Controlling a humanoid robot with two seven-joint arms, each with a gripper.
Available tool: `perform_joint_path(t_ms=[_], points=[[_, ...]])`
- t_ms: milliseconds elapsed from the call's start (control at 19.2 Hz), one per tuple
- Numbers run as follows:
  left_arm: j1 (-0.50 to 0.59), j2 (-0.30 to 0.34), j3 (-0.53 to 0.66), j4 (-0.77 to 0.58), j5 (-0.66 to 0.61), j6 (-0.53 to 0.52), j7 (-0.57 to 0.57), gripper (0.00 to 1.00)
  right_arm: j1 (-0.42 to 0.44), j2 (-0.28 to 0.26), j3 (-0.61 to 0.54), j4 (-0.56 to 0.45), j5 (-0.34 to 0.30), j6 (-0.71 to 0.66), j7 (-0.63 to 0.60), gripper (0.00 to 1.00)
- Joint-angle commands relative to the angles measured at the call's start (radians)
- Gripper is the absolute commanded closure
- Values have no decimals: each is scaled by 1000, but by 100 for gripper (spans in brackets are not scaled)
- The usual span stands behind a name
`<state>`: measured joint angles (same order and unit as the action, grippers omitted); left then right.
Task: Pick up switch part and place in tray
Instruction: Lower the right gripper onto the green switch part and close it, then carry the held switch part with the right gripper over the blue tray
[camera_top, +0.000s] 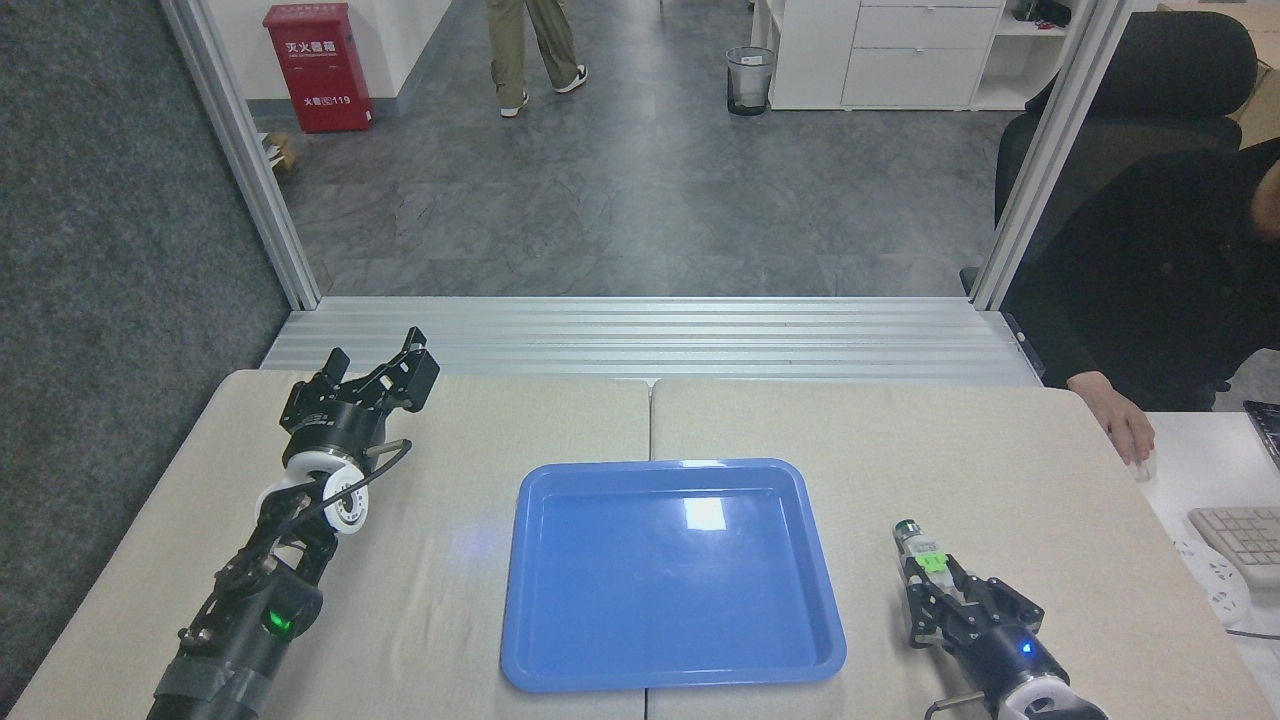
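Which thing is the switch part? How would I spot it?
Find the big blue tray on the table. Just right of it, at the right gripper, lies the switch part: a small whitish block with a bright green clip and dark round end.
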<state>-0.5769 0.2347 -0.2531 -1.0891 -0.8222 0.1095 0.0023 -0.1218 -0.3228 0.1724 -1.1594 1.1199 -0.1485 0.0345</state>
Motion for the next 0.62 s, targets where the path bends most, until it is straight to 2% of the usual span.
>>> perform_joint_path(t_ms=[0,52,156,208,260,417,573], points=[[0,0,0,0,0,-1,1,0,-10,28,-34,-155,-9,24,-1,100],[0,0,0,0,0,-1,1,0,-10,40,-31,-219,-9,24,4,100],[0,0,0,0,0,-1,1,0,-1,108,-8,-349,6,24,22,100],[0,0,0,0,0,-1,1,0,4,148,31,-405,23,24,44,100],[-1,0,0,0,0,-1,1,0,4,192,101,-454,75,32,68,100],[0,0,0,0,0,-1,1,0,1,292,238,-471,182,101,99,100],[0,-1,0,0,0,-1,1,0,-4,312,363,-430,224,297,183,100]])
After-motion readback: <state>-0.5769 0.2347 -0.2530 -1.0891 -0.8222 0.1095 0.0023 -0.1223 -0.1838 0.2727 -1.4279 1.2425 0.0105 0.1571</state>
